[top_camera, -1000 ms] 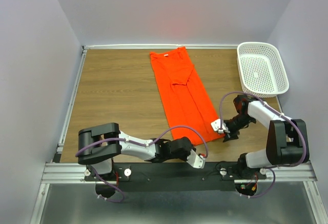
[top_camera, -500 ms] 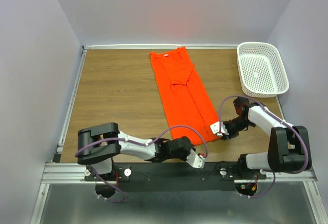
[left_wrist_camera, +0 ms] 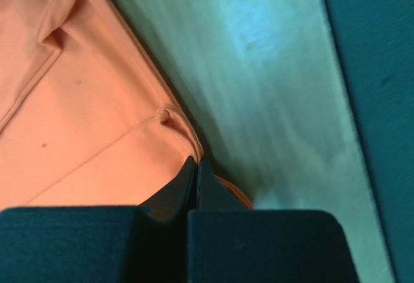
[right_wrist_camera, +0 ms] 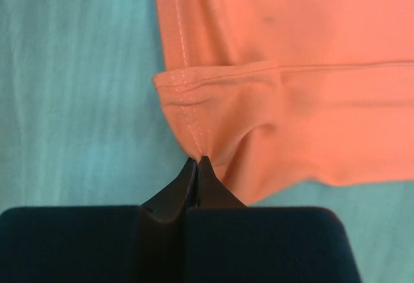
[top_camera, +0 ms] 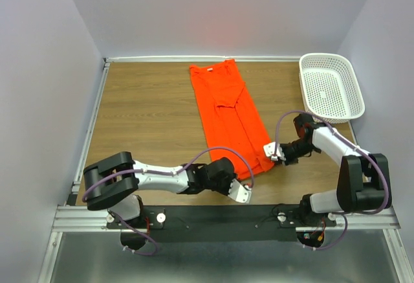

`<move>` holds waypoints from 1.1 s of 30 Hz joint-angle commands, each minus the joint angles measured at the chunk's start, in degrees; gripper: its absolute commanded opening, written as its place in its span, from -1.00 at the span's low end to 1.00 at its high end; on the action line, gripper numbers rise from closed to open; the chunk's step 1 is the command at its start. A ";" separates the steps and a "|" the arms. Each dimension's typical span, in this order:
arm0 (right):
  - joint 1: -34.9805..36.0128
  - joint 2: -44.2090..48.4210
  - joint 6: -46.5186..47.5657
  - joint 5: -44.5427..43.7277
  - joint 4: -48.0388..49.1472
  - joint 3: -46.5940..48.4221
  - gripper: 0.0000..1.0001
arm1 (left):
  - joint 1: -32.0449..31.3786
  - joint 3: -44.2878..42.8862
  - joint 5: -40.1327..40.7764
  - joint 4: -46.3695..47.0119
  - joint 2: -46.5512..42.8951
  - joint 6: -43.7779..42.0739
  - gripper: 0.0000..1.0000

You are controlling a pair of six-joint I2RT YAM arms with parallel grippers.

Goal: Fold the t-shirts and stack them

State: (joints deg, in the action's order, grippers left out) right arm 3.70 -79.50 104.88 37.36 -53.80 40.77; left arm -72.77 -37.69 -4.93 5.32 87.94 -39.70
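Observation:
The orange-red t-shirt (top_camera: 226, 111) lies on the wooden table (top_camera: 149, 114) as a long narrow strip running from the back towards the front. My left gripper (top_camera: 242, 192) sits low at the strip's near end. In the left wrist view its jaws (left_wrist_camera: 196, 161) are shut on the t-shirt (left_wrist_camera: 84, 121) at the hem's edge, and a bit of orange shows behind one finger. My right gripper (top_camera: 270, 152) is at the near right corner. Seen from the right wrist, it (right_wrist_camera: 196, 160) is shut on the stitched hem corner of the t-shirt (right_wrist_camera: 291, 69).
A white perforated basket (top_camera: 331, 87) stands at the back right, holding nothing. A metal rail (top_camera: 90, 121) runs along the table's left edge and grey walls close in three sides. The black base rail (top_camera: 220, 217) lies just in front of my left gripper.
My right gripper has moved up and left to the hem corner and shut on it. My left arm has moved slightly left, and its jaws have stayed shut on the hem.

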 commanded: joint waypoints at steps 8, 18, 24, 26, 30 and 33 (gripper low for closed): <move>0.16 -6.71 -8.28 9.57 -7.72 16.08 -0.99 | 11.15 -5.37 -11.15 -5.23 -3.04 -4.24 -1.00; 0.69 -22.52 -19.96 12.64 -6.76 36.72 -0.99 | 27.23 -11.86 -12.91 -5.23 -2.60 -9.69 -1.00; 2.27 -36.12 -27.43 14.14 -6.49 54.98 -0.99 | 36.72 -20.82 -16.16 -7.08 4.60 -12.67 -1.00; 3.14 -39.39 -29.46 13.53 -5.97 59.66 -0.99 | 38.57 -23.29 -16.69 -7.78 7.58 -13.12 -1.00; 4.29 -47.04 -35.08 11.68 -5.00 70.74 -0.99 | 42.36 -28.22 -18.45 -9.27 12.07 -13.29 -1.00; 4.56 -51.79 -38.95 10.80 -4.30 77.16 -0.99 | 44.03 -29.72 -18.89 -9.98 14.62 -14.00 -1.00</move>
State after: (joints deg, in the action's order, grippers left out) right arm 7.57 -126.74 72.79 48.99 -58.96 112.01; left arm -30.22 -65.78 -20.73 -1.76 100.42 -52.12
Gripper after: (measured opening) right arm 0.009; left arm 0.010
